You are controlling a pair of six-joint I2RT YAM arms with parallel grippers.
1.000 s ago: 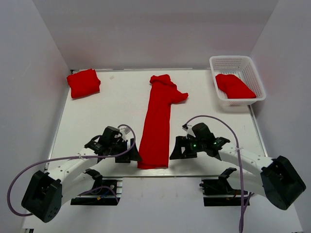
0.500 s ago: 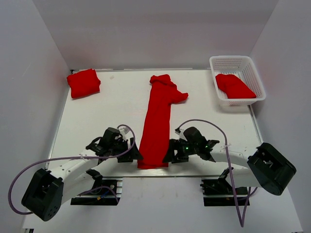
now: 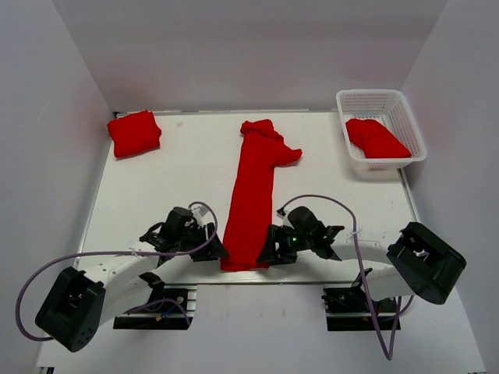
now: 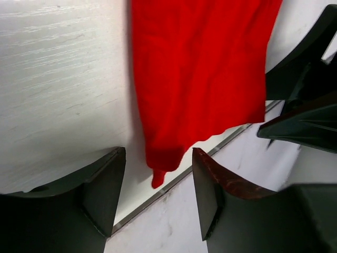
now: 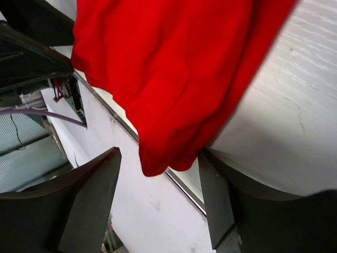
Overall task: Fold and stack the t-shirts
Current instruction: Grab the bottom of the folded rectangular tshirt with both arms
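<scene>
T-shirt [image 3: 251, 204] hem | left gripper [image 4: 158, 154], right gripper [image 5: 159, 155] spread astride corners | contact unclear

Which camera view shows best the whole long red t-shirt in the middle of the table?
The top external view: the long t-shirt shows from far end to near hem. Each wrist view shows only the near end of it, close up.

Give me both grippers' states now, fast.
Left gripper: open, fingers either side of a near corner of the long red cloth t-shirt.
Right gripper: open, straddling its other near corner.
</scene>
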